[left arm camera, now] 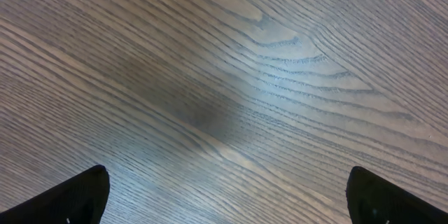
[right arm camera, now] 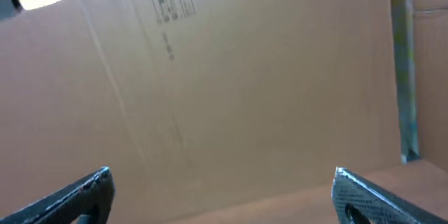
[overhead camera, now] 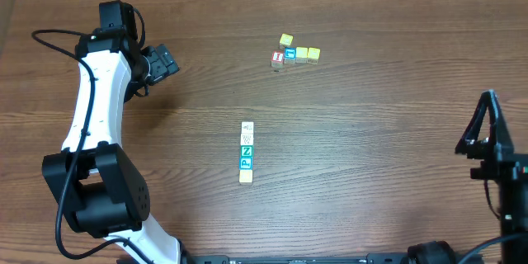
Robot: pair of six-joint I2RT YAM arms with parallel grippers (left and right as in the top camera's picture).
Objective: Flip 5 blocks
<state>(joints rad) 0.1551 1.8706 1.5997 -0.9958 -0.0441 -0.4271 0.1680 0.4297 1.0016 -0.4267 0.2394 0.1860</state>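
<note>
The left gripper (overhead camera: 167, 59), spread and empty, hangs near the far left corner of the tabletop (overhead camera: 371, 181); the right gripper (right arm camera: 222, 192), also spread, is at the right edge. The row of five small wooden letter blocks (overhead camera: 247, 152) lies mid-tabletop, running far to near, closer to the left arm.

Bare table (overhead camera: 371, 148) all round the blocks (overhead camera: 247, 153), cube cluster (overhead camera: 294, 54) well apart

The brown wood-grain tabletop (left arm camera: 280, 56) fills the view, with a soft dark shadow near its middle. The left tool (left arm camera: 224, 203) shows only its two black fingertips (left arm camera: 77, 199), poking in at the bottom corners and spread wide apart over the wood.
</note>
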